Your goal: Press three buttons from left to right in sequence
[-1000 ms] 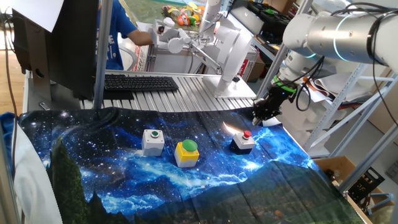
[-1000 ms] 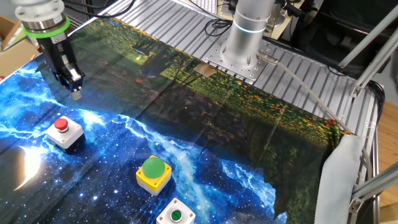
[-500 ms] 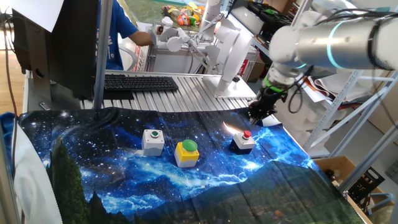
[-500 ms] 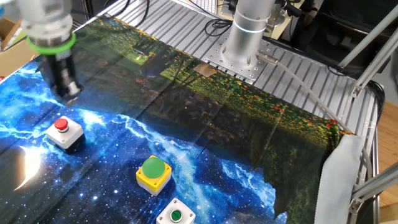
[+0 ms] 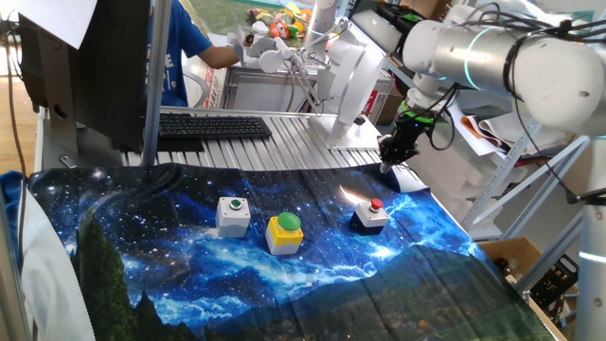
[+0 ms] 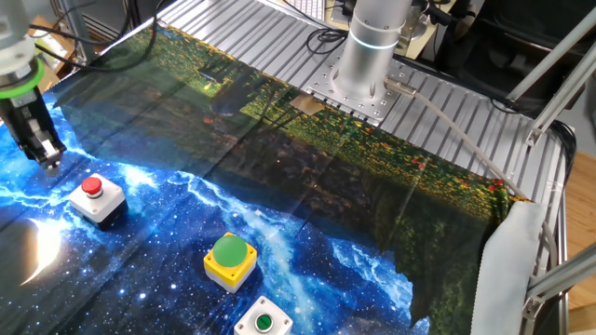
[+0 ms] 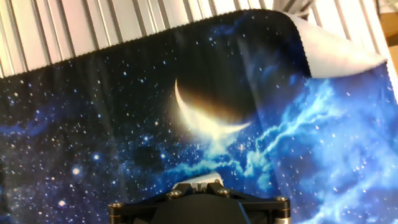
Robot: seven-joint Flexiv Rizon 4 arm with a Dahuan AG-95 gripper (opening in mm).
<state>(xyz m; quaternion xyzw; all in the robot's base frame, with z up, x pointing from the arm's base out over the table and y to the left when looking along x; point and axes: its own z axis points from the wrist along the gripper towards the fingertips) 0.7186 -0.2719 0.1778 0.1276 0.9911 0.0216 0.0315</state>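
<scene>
We see the gripper [image 5: 387,167] pointing straight down above the far right part of the galaxy-print cloth [image 5: 284,275], its fingers drawn fully together with nothing between them — it holds nothing and touches nothing. In the other fixed view the gripper [image 6: 53,165] hangs above the cloth just beyond the black-and-white box with the red cap [image 6: 96,198], clear of it.

The three buttons sit in a rough row on the cloth. In one fixed view the grey box with the small green cap [image 5: 232,215] is on the left, the yellow box with the large green dome [image 5: 284,233] stands in the middle and a little nearer, and the black-and-white box with the red cap is on the right, near and slightly left of the gripper.

The hand view looks down past the black gripper body [image 7: 200,203] onto a pale crescent moon [image 7: 202,115] printed on the cloth — no button shows there. Beyond the cloth's edge lies the ribbed metal table [image 7: 93,25], and the cloth's corner [image 7: 339,46] is folded back, showing its white underside.
</scene>
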